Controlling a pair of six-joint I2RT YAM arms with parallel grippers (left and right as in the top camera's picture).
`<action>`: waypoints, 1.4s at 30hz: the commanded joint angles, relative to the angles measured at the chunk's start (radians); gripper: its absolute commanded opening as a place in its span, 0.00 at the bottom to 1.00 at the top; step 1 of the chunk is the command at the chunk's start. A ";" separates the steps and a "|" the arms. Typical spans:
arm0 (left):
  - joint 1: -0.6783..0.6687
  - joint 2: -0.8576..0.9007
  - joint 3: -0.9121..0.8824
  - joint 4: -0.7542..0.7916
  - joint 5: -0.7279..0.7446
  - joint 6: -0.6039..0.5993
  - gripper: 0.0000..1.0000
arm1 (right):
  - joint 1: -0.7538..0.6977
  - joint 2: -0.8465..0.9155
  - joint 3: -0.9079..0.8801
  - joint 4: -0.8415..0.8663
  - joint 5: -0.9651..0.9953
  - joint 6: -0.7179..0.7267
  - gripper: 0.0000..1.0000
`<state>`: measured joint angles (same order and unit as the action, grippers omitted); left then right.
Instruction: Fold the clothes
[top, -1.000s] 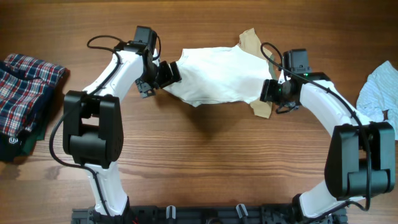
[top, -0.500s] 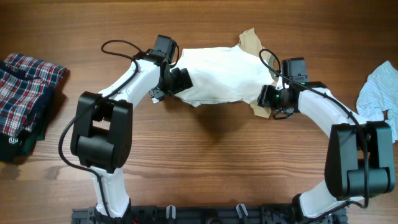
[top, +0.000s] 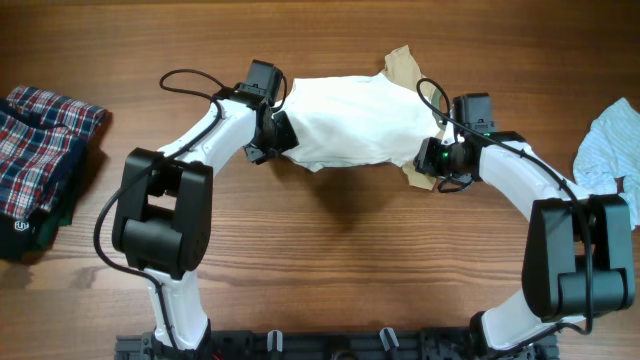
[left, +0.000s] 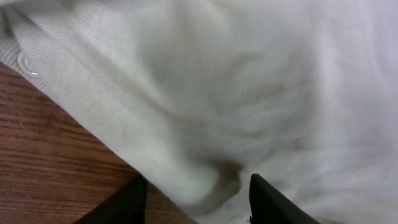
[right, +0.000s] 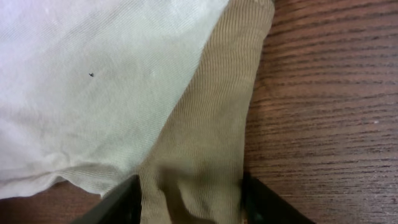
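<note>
The cream-white shirt (top: 350, 120) lies bunched at the table's middle back, with tan patches at its top right (top: 402, 62) and lower right (top: 418, 176). My left gripper (top: 283, 133) is at the shirt's left edge. In the left wrist view its fingers (left: 198, 198) stand apart, with a fold of white cloth (left: 249, 93) between them and wood beside the left finger. My right gripper (top: 432, 160) is at the lower tan patch. Its fingers (right: 189, 199) straddle the tan cloth (right: 211, 137), open. The pale blue striped garment (top: 610, 145) lies at the right edge.
A plaid red, white and blue garment (top: 40, 135) lies on a dark green one (top: 25, 232) at the left edge. Bare wooden table (top: 330, 240) lies in front of the shirt.
Over the last second my left gripper moved to the right at the shirt's left edge. It then drew back slightly left. The right gripper shifted slightly left and has since stayed still.
</note>
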<state>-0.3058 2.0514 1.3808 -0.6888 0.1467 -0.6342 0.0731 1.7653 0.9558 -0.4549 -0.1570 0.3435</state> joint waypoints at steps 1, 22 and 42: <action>0.000 0.026 -0.021 -0.001 0.002 -0.003 0.54 | -0.002 0.018 -0.014 -0.009 0.010 0.031 0.53; 0.001 0.026 0.052 -0.086 -0.139 0.081 0.05 | 0.013 0.129 0.082 -0.108 0.010 0.023 0.04; -0.013 0.026 0.184 -0.153 -0.152 0.179 0.06 | 0.013 0.129 0.269 -0.265 0.010 0.040 0.04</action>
<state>-0.3119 2.0636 1.5379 -0.8387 0.0189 -0.4866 0.0826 1.8812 1.2091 -0.7212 -0.1417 0.3668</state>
